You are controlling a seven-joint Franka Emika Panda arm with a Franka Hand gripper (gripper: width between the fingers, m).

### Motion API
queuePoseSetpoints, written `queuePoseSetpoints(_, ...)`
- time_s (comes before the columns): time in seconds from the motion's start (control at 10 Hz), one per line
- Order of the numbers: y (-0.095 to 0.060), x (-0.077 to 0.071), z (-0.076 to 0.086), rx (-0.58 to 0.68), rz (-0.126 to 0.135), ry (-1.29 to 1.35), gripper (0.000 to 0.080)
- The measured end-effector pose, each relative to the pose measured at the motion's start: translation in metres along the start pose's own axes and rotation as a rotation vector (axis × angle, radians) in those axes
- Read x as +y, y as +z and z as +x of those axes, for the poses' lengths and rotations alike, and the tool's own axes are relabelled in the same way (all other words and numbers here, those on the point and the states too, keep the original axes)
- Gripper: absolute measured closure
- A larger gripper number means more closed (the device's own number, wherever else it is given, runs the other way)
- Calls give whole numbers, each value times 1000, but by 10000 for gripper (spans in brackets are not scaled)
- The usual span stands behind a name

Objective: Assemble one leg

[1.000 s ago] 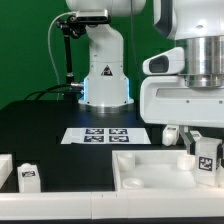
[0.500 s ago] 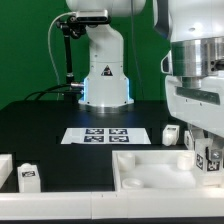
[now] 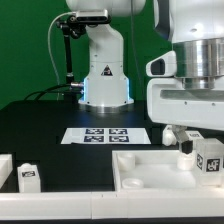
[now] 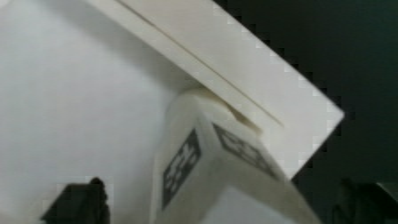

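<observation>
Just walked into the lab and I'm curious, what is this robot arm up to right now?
The gripper is down at the far corner, on the exterior view's right, of the large white tray-like part, with a tagged white leg between its fingers, apparently being fitted there. The grip is open. Another tagged leg sits on the black table, and the marker board lies behind.

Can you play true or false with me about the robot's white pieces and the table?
1. The gripper has a tagged leg between its open fingers at the big white tray-like part. True.
2. The marker board lies on a red table. False: the table is black.
3. Another tagged leg sits at the exterior view's left. True.
4. The marker board rests inside the tray. False: it lies on the table behind it.
</observation>
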State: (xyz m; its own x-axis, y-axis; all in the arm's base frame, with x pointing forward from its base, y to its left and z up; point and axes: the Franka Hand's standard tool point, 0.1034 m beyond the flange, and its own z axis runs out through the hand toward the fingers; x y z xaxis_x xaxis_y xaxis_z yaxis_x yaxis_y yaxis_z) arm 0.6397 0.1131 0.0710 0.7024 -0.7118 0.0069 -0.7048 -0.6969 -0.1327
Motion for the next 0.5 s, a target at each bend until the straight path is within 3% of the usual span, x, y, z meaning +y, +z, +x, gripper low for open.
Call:
queuePoseSetpoints(0.1,0,-2,-4,12,10,-14,152)
queuePoseSetpoints(0.3,1,-1,-3,13,8,-148,152)
queuePoseSetpoints(0.5,-1,-3,-3,37,-25,-519,150)
